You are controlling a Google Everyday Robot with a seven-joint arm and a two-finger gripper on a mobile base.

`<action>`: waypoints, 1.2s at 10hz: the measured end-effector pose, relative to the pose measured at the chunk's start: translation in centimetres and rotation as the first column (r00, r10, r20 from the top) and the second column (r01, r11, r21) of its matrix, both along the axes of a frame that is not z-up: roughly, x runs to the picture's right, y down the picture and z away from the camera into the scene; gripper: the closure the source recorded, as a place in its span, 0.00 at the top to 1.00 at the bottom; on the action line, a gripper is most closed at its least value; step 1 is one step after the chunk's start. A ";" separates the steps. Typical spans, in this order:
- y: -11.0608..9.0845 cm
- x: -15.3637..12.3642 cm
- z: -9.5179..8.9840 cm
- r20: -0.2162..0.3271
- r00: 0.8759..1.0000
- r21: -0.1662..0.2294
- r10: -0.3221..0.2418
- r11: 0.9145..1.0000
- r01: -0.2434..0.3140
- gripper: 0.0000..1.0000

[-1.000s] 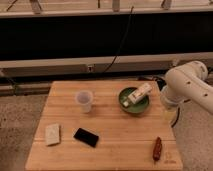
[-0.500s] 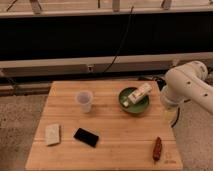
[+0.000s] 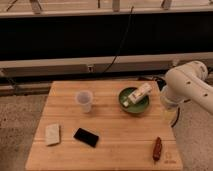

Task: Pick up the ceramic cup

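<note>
Upper left-middle of the table: ceramic cup, whitish and handleless, upright, mouth up, standing alone on the wooden table.
Cup contact: none; nothing touches it or leans on it.
Change: none that I can find. Cup, arm and every loose item sit where they sat a second ago.
Meaning for task: my reading is that the reach has not begun and the whole pick is still ahead.
Gripper: raised over the table's right edge, just past the bowl, well apart from the cup.
Gripper state: cannot tell whether it is spread or closed; it holds nothing that I can see.
Arm: bulky white links, folded at the right side of the view.
Green bowl: right of the cup, between it and the gripper, with a pale packet-like object lying tilted across it.
In the way: a straight path leftward from the gripper crosses the bowl and its load; coming over them or in front of them looks safer.
Black phone: flat, on the near side of the cup, apart from it.
Pale block: near left, clear of the cup.
Brown object: near right corner, out of the route.
</note>
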State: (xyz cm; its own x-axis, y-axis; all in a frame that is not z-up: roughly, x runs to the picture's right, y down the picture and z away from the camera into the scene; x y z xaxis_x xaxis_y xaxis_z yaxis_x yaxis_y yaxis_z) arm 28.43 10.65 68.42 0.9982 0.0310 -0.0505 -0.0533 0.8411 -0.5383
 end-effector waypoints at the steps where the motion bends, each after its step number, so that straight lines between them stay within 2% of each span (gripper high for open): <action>1: 0.0 0.0 0.0 0.000 1.000 0.000 -0.001 1.000 0.001 0.80; 2: 0.0 -0.1 0.1 -0.002 1.000 0.003 -0.014 1.000 0.014 0.80; 4: -0.8 -2.5 0.9 0.014 0.996 0.021 -0.086 0.996 0.086 0.80; 6: -1.5 -5.8 1.6 0.027 0.988 0.036 -0.150 0.988 0.149 0.80; 7: -1.9 -6.5 1.9 0.028 0.983 0.044 -0.180 0.983 0.178 0.80; 10: -3.3 -9.4 3.1 0.030 0.964 0.066 -0.265 0.963 0.263 0.80; 12: -4.8 -11.6 3.8 0.038 0.944 0.086 -0.328 0.942 0.324 0.80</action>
